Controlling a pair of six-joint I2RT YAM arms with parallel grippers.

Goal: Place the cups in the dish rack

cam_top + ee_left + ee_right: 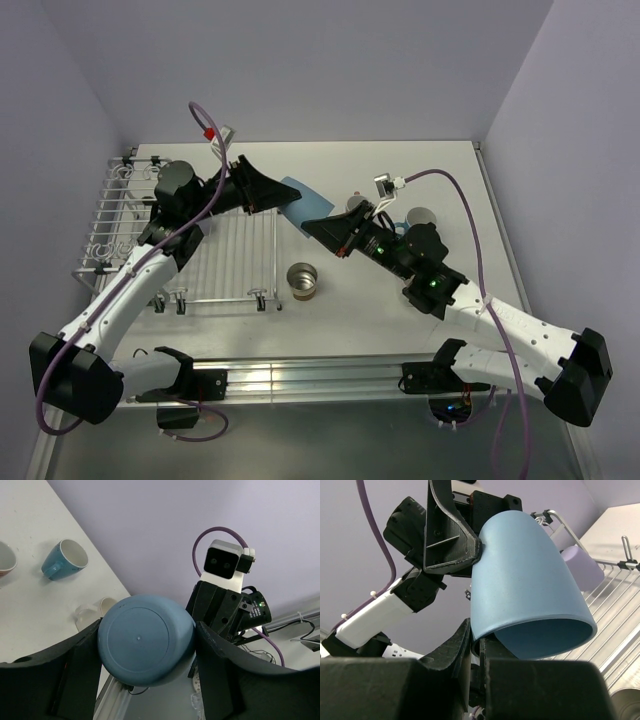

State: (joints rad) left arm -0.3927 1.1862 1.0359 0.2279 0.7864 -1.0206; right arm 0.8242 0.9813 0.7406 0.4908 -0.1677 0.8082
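The mid-blue cup [298, 198] hangs in the air between both arms, over the right edge of the dish rack [240, 250]. My left gripper [277, 195] is shut around its base [140, 640], one finger on each side. My right gripper [318, 226] pinches its rim [482, 635] from below, with the mouth of the cup [520, 585] facing the right wrist camera. A lavender cup [580, 565] lies in the rack [615, 590]. The steel cup [303, 281] stands on the table right of the rack.
On the table to the right are a light blue mug with a white inside [65, 560], a cream-white mug [97, 611] and the edge of a salmon-pink cup [5, 562]. The walls are close behind and to the sides.
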